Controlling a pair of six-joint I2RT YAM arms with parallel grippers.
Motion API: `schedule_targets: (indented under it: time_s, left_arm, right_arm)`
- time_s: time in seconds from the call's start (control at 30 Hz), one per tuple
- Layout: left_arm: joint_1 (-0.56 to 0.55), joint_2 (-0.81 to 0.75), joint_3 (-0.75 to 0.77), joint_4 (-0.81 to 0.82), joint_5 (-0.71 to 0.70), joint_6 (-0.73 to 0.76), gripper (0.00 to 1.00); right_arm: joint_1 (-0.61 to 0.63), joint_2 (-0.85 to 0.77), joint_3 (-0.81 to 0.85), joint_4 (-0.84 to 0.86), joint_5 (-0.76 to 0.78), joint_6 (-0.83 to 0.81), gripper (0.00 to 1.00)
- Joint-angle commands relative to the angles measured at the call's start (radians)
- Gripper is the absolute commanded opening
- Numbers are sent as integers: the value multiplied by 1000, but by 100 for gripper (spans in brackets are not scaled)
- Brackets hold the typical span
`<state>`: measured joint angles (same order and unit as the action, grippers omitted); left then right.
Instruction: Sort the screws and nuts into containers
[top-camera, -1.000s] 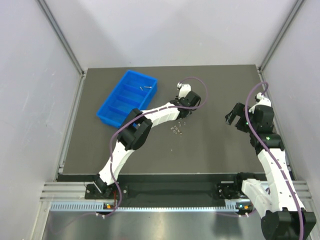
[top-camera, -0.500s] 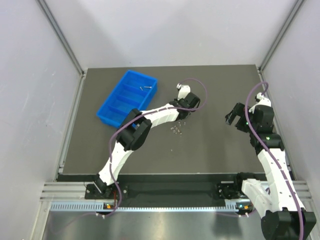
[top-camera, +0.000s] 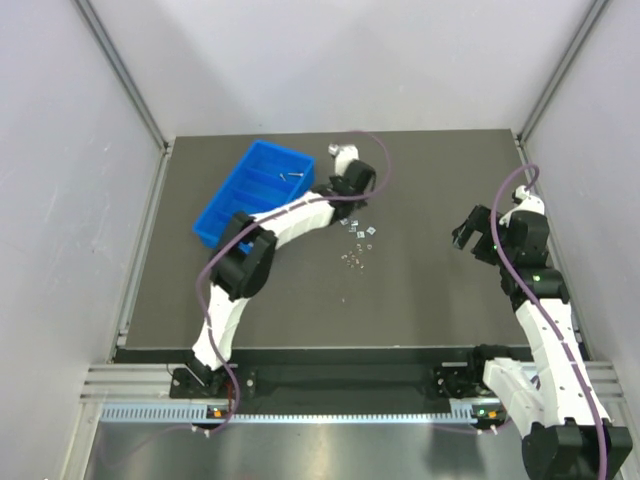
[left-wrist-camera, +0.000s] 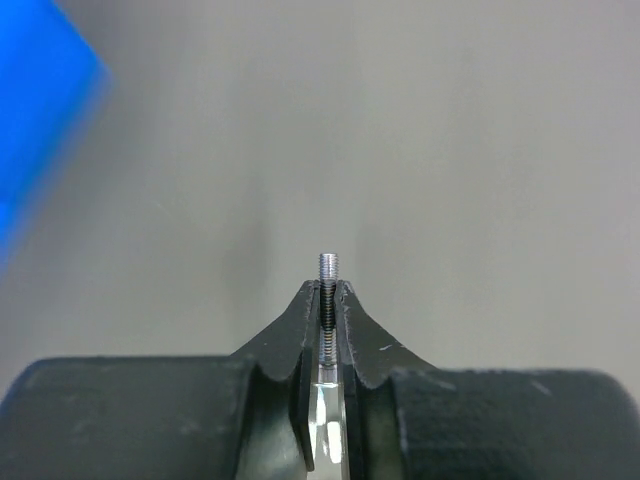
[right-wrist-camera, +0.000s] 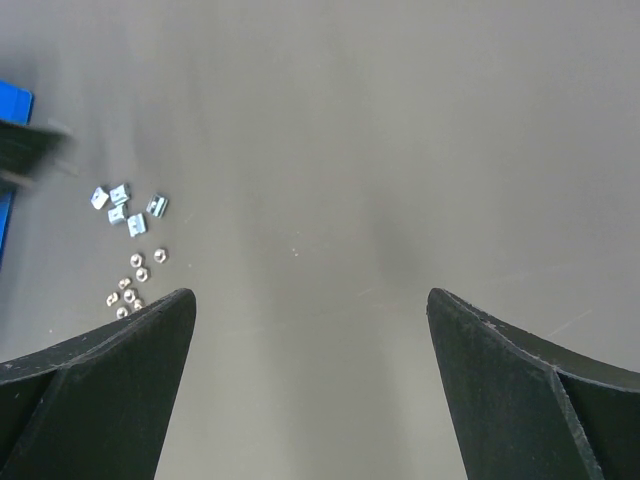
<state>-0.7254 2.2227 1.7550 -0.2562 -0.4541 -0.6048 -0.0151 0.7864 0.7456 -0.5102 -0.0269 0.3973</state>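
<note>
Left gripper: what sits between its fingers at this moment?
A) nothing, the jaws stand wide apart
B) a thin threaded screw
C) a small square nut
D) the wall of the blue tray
B: in the left wrist view the left gripper is shut on a thin threaded screw, whose tip pokes out past the fingertips.

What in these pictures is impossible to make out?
Left wrist view: the screw in the left pincer shows its threaded end and a smooth shiny part below it; the lower edge cuts off the rest. The blue tray is a blur cut by the left edge.
Top view: the loose metal bits are too small to tell screws from nuts; the screw cannot be picked out.
Right wrist view: a finger of the right pincer borders the bits and would hide any behind it.
</note>
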Motion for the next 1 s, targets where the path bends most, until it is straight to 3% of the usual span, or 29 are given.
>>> schedule_targets:
  time_s: [0.0,0.23,0.63,0.77,0.8,0.97]
  left_arm:
    - [98,-217,-35,210,20,-45,0]
    - [283,-233,-77,296,-44,-128,0]
    - [373,-110,-89,370,-63,-182,2]
    - [377,-97,-58,311,-84,-176,23]
    - [379,-110,-60,308,-86,-158,38]
    - [376,-231,-94,293,-6,-69,59]
  right_arm:
    - [9,-4,6,9,1,14,100]
    - [7,8,18,7,-1,12,100]
    - [7,13,55,-16,-4,11,100]
    - [7,5,60,-25,-2,6,100]
    - [7,4,61,-33,1,3,100]
    - [7,-4,57,-40,22,20,100]
